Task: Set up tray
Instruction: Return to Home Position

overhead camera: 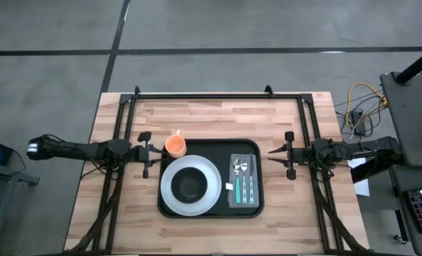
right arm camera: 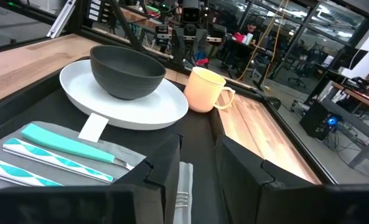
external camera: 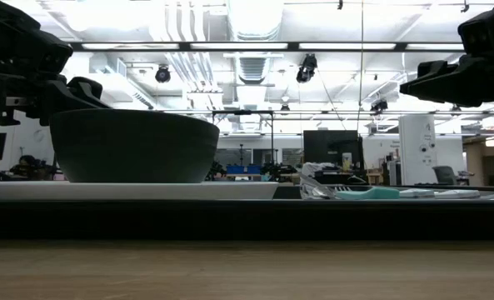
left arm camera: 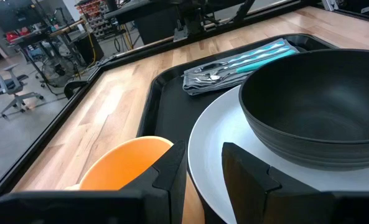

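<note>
From above, the tray lies mid-table, fully laid. The left gripper hangs just beside the orange cup at the tray's far left corner, and the right gripper is near the opposite rim.

At table height, both grippers hang above the tableware.

Past the left wrist, the fingers stand slightly apart and empty with the cup close below. A low swing could tip it, I'd say.

Past the right wrist, the fingers are likewise parted and empty beside the napkin. Its white tag shows no writing I can read.

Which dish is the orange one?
The mug, beside the left gripper. The plate is white, and the bowl on it is dark.
</note>
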Robot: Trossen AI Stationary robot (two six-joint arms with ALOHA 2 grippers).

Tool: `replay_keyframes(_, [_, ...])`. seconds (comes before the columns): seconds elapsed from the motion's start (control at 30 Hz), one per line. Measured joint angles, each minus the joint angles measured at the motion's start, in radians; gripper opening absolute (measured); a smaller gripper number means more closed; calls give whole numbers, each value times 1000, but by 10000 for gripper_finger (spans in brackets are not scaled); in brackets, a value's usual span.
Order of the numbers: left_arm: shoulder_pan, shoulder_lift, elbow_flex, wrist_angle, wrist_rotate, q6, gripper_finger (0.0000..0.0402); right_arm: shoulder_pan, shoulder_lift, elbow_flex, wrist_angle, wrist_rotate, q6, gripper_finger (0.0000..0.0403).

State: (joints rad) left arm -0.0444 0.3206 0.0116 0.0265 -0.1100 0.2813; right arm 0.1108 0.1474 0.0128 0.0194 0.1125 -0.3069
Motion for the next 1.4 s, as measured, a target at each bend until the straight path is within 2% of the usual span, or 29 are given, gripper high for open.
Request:
replay_keyframes(0.37, [0,0,0,0,0,0,84,0,0,0,0,0,0,81])
replay_keyframes(0.8, [0,0,0,0,0,0,84,0,0,0,0,0,0,91])
replay_keyframes(1.4, [0,0,0,0,0,0,84,0,0,0,0,0,0,75])
